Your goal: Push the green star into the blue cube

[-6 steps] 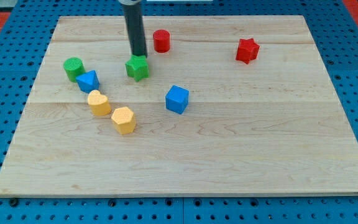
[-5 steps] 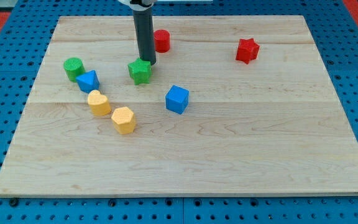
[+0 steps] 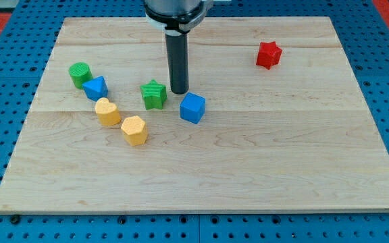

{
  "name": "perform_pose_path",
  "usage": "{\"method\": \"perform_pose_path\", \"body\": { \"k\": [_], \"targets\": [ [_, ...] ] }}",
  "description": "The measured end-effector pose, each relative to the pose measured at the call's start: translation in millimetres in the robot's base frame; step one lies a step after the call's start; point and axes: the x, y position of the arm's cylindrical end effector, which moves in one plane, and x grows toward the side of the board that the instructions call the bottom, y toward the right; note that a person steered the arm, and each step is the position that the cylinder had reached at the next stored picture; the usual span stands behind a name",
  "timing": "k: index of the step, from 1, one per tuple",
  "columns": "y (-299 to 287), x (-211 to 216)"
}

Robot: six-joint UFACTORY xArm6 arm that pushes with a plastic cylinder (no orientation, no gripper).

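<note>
arm: one dark rod, upright, entering from the worktop's top edge near its middle | my tip (image 3: 179, 91): down at the board surface, in the top half, slightly left of centre

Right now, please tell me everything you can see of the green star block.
The green star is a small, chunky block with short rounded points and a matte, plastic-like look. It lies flat on the wooden board, left of centre. Nothing visibly touches it: my tip stands just to its right, a narrow gap between them. The blue cube sits further to the view's right and slightly lower, also apart from it.
</note>
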Motion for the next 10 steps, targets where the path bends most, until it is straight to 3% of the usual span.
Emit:
{"method": "perform_pose_path", "body": {
  "k": [1, 2, 6, 8, 10],
  "targets": [
    [-51, -58],
    [-80, -51],
    [-69, 3],
    [-5, 24],
    [-9, -45]
  ]
}}
